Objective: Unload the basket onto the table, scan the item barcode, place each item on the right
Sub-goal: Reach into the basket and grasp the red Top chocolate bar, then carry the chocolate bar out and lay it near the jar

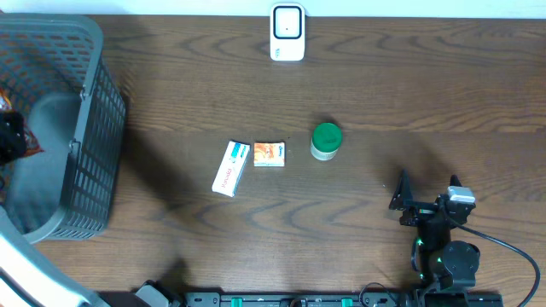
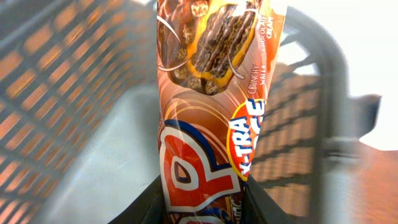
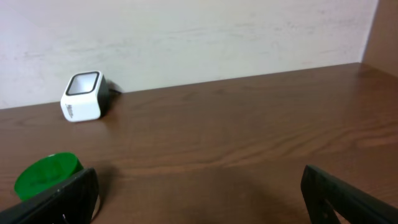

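My left gripper point(image 2: 205, 200) is shut on a brown and orange wafer-bar wrapper point(image 2: 211, 93), which stands upright between the jaws above the grey basket point(image 2: 56, 74). In the overhead view that gripper point(image 1: 10, 139) shows only as a dark shape at the far left, over the basket point(image 1: 88, 119). The white barcode scanner point(image 1: 287, 32) stands at the table's far edge, also in the right wrist view point(image 3: 82, 97). My right gripper point(image 1: 426, 194) point(image 3: 199, 194) hovers at the front right, open, with nothing between its fingers. No barcode shows on the wrapper.
A white box point(image 1: 230, 168), a small orange box point(image 1: 270, 153) and a green-lidded jar point(image 1: 325, 141) point(image 3: 46, 175) lie mid-table. The jar sits just left of my right gripper's left finger point(image 3: 62, 198). A pale wall runs behind the scanner.
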`<state>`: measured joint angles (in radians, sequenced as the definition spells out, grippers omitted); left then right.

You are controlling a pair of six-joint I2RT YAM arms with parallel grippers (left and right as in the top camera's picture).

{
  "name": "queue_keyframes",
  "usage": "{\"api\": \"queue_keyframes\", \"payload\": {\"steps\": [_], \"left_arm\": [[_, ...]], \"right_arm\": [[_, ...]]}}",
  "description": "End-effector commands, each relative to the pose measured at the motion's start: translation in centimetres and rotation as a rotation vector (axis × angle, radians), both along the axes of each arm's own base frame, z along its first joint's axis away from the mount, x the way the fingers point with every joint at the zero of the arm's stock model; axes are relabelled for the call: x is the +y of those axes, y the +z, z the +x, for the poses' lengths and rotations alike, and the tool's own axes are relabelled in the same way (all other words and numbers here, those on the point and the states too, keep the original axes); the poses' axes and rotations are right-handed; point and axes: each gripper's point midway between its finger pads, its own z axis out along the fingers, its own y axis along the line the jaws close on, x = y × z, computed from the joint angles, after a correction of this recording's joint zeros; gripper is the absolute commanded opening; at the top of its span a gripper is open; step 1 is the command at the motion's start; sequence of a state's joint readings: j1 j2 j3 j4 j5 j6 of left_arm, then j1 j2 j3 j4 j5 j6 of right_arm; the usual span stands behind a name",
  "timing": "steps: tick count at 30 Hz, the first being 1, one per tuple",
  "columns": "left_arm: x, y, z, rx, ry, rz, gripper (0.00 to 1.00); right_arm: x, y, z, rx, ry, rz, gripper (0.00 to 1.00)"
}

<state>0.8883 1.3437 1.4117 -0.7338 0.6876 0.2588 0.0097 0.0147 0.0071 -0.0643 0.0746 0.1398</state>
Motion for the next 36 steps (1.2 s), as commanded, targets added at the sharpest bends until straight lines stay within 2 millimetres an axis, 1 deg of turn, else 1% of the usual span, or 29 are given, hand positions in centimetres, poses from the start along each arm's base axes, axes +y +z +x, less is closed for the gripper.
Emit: {"api": "queue_keyframes", "payload": {"steps": [1, 4, 7, 9, 10, 13, 20, 24, 31, 32, 33, 36], "left_arm": [[-5.0, 4.6, 0.0, -0.169, -0.159, -0.056, 0.27], [-8.7, 7.1, -0.4, -0.252, -0.279, -0.072, 0.27], [-11.8, 8.4, -0.5, -0.292, -0.372, -0.118, 0.27], [-14.2, 8.8, -0.4, -0.307, -0.462, -0.156, 0.27], [-15.3, 8.8, -0.2, -0.309, -0.503, -0.174, 0.3], [-17.9, 8.3, 0.3, -0.286, -0.591, -0.214, 0.31], [-23.6, 6.2, 1.4, -0.201, -0.775, -0.312, 0.3], [-27.0, 4.6, 1.9, -0.129, -0.877, -0.377, 0.3], [-32.9, 0.4, 2.1, 0.017, -1.082, -0.439, 0.3], [-34.0, -0.5, 2.1, 0.053, -1.109, -0.462, 0.3], [-34.5, -0.9, 2.1, 0.071, -1.12, -0.472, 0.3], [-36.5, -3.1, 2.0, 0.168, -1.159, -0.53, 0.29]], "right_arm": [[0.1, 0.0, 0.0, 0.0, 0.005, -0.014, 0.99], [0.1, 0.0, 0.0, -0.001, 0.005, -0.014, 0.99], [0.1, 0.0, 0.0, -0.001, 0.005, -0.014, 0.99], [0.1, 0.0, 0.0, 0.0, 0.005, -0.014, 0.99], [0.1, 0.0, 0.0, 0.0, 0.005, -0.014, 0.99], [0.1, 0.0, 0.0, 0.0, 0.005, -0.014, 0.99], [0.1, 0.0, 0.0, 0.0, 0.005, -0.014, 0.99], [0.1, 0.0, 0.0, -0.001, 0.005, -0.014, 0.99], [0.1, 0.0, 0.0, 0.0, 0.005, -0.014, 0.99], [0.1, 0.0, 0.0, 0.0, 0.005, -0.014, 0.99], [0.1, 0.0, 0.0, 0.0, 0.005, -0.014, 0.99], [0.1, 0.0, 0.0, 0.0, 0.005, -0.014, 0.99]]}}
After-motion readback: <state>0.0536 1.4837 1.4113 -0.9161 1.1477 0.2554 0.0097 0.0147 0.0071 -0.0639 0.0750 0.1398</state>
